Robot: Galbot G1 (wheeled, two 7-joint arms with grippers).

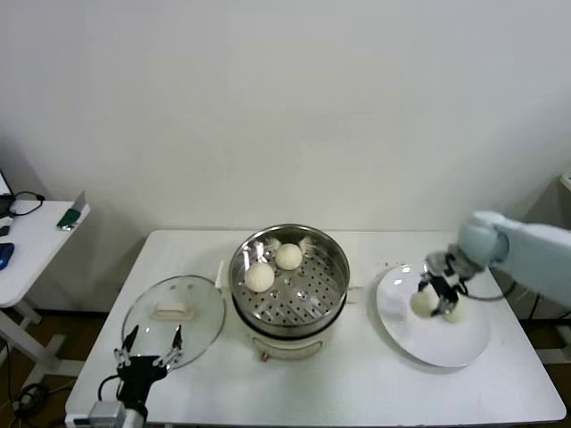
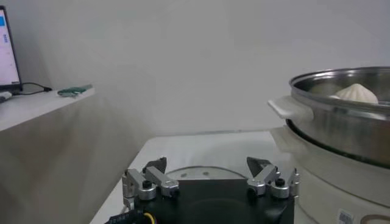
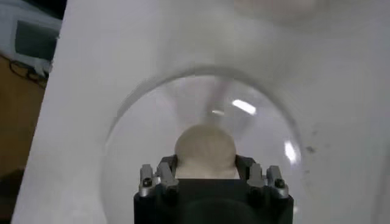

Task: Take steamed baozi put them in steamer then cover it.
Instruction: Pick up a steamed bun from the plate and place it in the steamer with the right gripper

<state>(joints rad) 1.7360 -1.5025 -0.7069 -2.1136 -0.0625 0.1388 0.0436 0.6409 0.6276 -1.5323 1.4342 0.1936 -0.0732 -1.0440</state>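
Overhead head view of table (image 1: 357, 392); low, close wrist views.

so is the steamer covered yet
No, uncovered: the steamer stands open with two baozi inside, and the cover lies on the table beside it.

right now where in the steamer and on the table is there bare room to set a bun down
The steamer has two buns at its back left; its front and right floor is bare. The table is bare along the front edge, between steamer and plate. It is crowded at the plate's back, where the right gripper sits with two buns, and left, where the lid lies by the left gripper.
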